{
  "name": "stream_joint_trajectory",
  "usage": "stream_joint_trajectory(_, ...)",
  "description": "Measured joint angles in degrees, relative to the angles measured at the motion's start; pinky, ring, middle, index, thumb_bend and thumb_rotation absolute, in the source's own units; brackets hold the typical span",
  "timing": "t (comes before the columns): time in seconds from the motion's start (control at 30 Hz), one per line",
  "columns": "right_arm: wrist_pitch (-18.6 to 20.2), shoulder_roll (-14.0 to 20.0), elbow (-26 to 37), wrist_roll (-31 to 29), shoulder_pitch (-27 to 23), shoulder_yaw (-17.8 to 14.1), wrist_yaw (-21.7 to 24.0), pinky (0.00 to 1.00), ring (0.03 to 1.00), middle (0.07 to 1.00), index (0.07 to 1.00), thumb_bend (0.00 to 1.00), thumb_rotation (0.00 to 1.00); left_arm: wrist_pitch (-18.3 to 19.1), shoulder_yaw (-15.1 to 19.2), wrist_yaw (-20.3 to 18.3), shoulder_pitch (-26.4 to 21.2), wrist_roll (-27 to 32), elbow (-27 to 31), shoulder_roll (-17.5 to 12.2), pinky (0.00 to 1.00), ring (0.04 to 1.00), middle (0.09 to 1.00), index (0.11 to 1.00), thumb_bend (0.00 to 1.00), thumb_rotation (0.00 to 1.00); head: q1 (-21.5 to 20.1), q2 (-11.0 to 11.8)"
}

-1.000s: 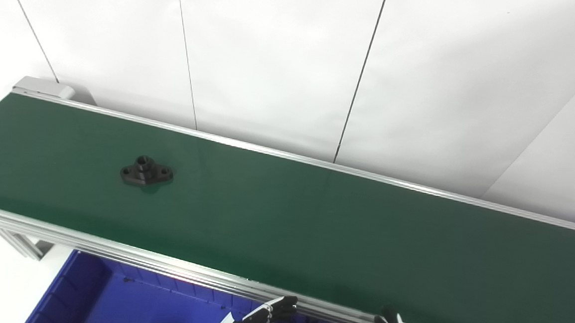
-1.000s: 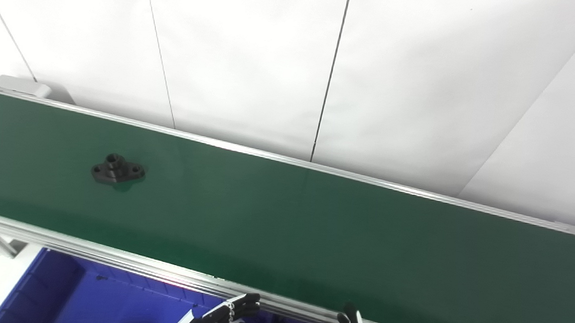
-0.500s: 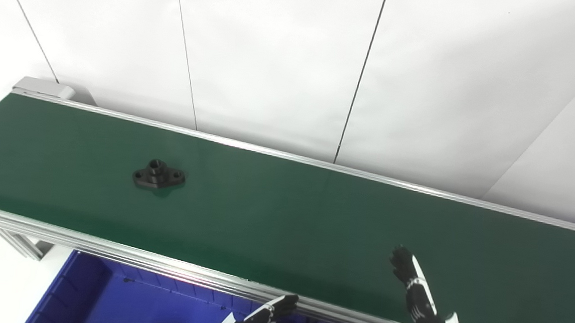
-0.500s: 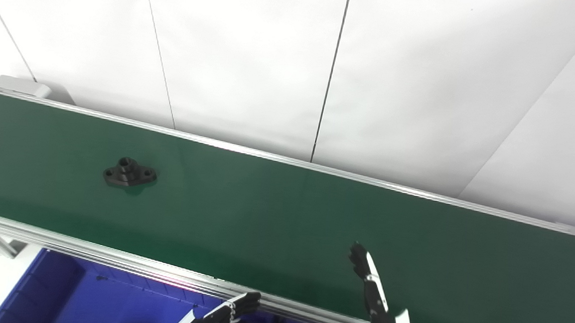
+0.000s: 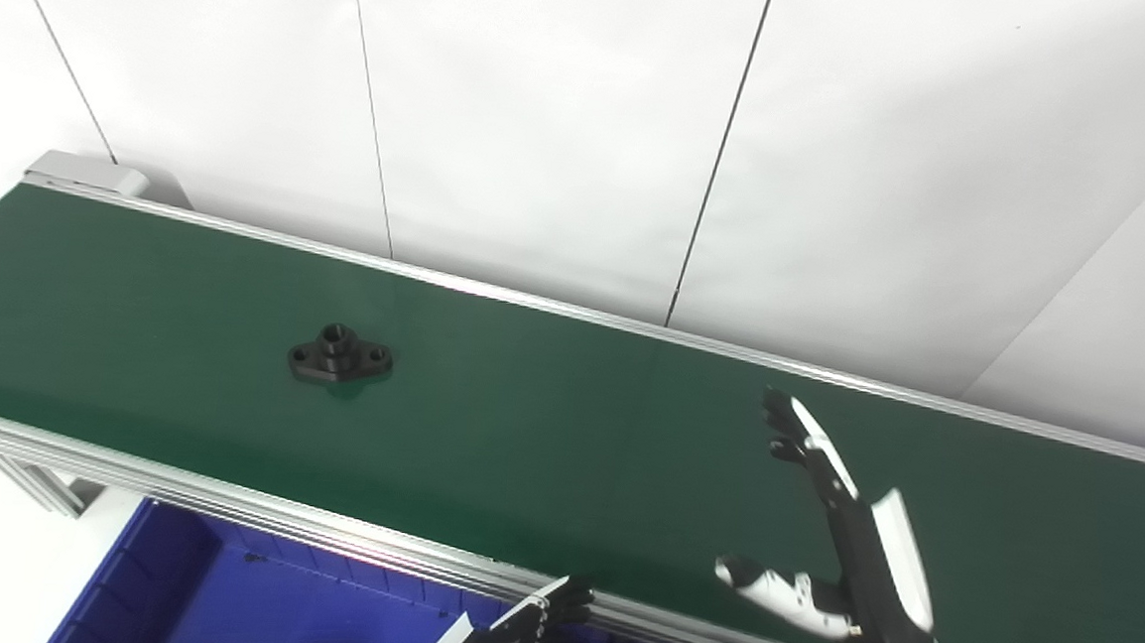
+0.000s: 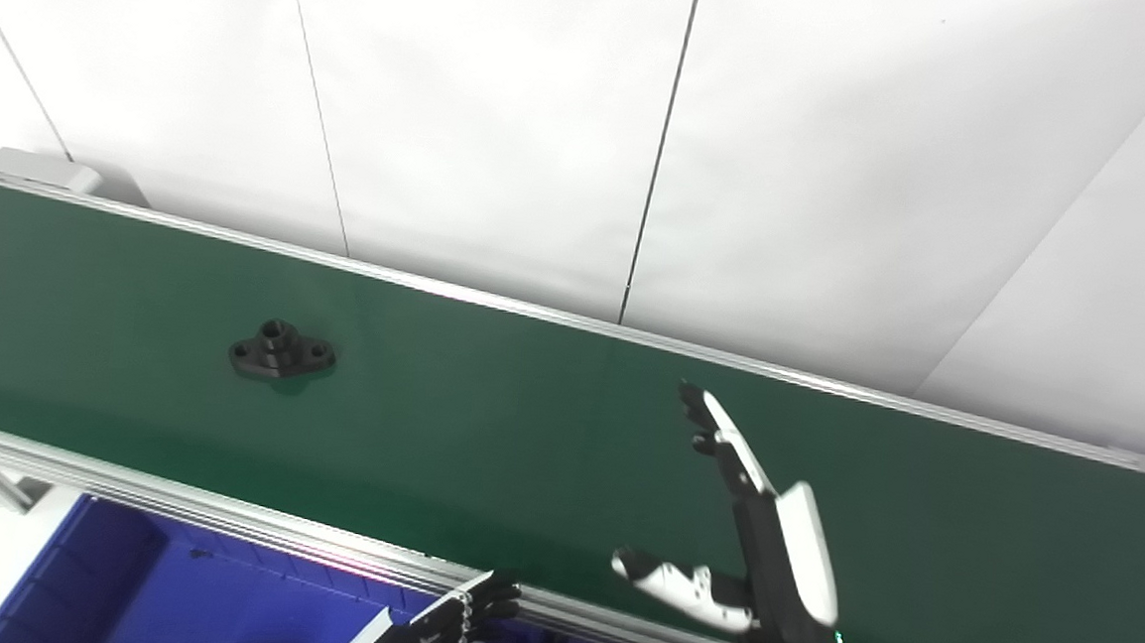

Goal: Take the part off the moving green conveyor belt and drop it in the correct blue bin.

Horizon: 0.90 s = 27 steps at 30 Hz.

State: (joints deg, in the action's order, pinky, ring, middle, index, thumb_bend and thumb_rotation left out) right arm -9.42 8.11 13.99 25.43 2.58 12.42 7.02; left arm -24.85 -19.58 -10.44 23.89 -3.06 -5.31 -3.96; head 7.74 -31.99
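A black flanged part (image 5: 340,358) with a raised centre hub and two ear holes lies flat on the green conveyor belt (image 5: 566,430), left of centre; it also shows in the right eye view (image 6: 281,353). My right hand (image 5: 843,537) is raised over the belt at the right, fingers straight and thumb spread, open and empty, far to the right of the part. My left hand (image 5: 513,636) shows only its fingertips at the bottom edge, below the belt's near rail, holding nothing visible.
A blue bin (image 5: 247,600) sits below the belt's near aluminium rail (image 5: 224,499) at bottom left. White wall panels stand behind the far rail. The belt's left end roller housing (image 5: 89,176) is at upper left.
My right hand has risen from the bottom edge and reached out over the belt, thumb now spread. The part has ridden the belt to the right. My left hand has hardly moved.
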Motion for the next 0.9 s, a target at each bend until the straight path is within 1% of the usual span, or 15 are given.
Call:
stream_joint_trajectory(0.1, 3.5, -0.3, -0.7, 3.2, -3.8, 0.9, 1.5, 0.75, 0.853, 0.896, 0.917, 0.88, 0.75, 0.0, -0.1, 0.0, -0.6, 0.2, -0.1, 0.1, 0.87, 0.925, 0.920, 0.927, 0.91, 0.64, -0.2, 0.0)
stream_joint_trajectory(0.17, 5.0, -0.7, -1.9, 5.0, -6.2, 1.4, 1.9, 0.74, 0.851, 0.893, 0.913, 0.88, 0.72, 0.0, 0.0, 0.0, -0.9, 0.2, -0.5, 0.2, 0.87, 0.925, 0.917, 0.926, 0.91, 0.63, -0.3, -0.1)
stream_joint_trajectory(0.23, 6.7, -1.2, -3.3, 6.8, -8.5, 2.2, 2.2, 0.74, 0.851, 0.893, 0.914, 0.88, 0.71, 0.0, 0.0, 0.0, -0.9, 0.3, -0.5, 0.2, 0.87, 0.924, 0.916, 0.928, 0.90, 0.63, -0.4, -0.3)
stream_joint_trajectory(0.33, 7.2, -2.0, -5.8, 9.2, -11.2, 3.5, 2.2, 0.74, 0.849, 0.888, 0.913, 0.89, 0.69, 0.0, -0.1, 0.0, -0.9, 0.2, -0.6, 0.3, 0.88, 0.928, 0.915, 0.930, 0.91, 0.63, -0.4, -0.3)
stream_joint_trajectory(0.4, 7.5, -2.4, -7.4, 11.2, -12.9, 4.4, 2.1, 0.77, 0.869, 0.903, 0.925, 0.91, 0.70, 0.0, -0.1, 0.0, -0.9, 0.3, -0.6, 0.3, 0.89, 0.933, 0.915, 0.927, 0.92, 0.63, -0.4, -0.3)
stream_joint_trajectory(0.53, 10.0, -3.1, -11.2, 14.6, -16.4, 5.5, 2.2, 0.79, 0.874, 0.901, 0.925, 0.94, 0.70, 0.0, -0.2, -0.1, -0.7, 0.8, -0.6, 0.3, 0.89, 0.942, 0.922, 0.933, 0.92, 0.63, 0.1, -0.3)
stream_joint_trajectory(0.6, 10.5, -3.5, -12.9, 15.7, -18.0, 6.2, 2.1, 0.81, 0.885, 0.903, 0.929, 0.94, 0.71, 0.0, -0.3, -0.1, -0.4, 0.7, -0.6, 0.4, 0.89, 0.941, 0.914, 0.927, 0.91, 0.63, 0.3, -0.4)
stream_joint_trajectory(0.73, 11.6, -4.8, -17.6, 18.2, -21.9, 8.4, 2.0, 0.82, 0.888, 0.906, 0.925, 0.94, 0.73, 0.0, -0.7, -0.1, -0.1, 0.1, -0.2, 0.3, 0.88, 0.946, 0.922, 0.931, 0.89, 0.63, 0.7, -0.5)
stream_joint_trajectory(0.9, 12.0, -6.5, -21.6, 21.4, -26.0, 11.7, 1.3, 0.83, 0.874, 0.902, 0.920, 0.93, 0.73, 0.0, -1.0, -0.2, 0.1, 0.1, 0.6, 0.3, 0.88, 0.951, 0.936, 0.933, 0.87, 0.62, 1.4, -0.8)
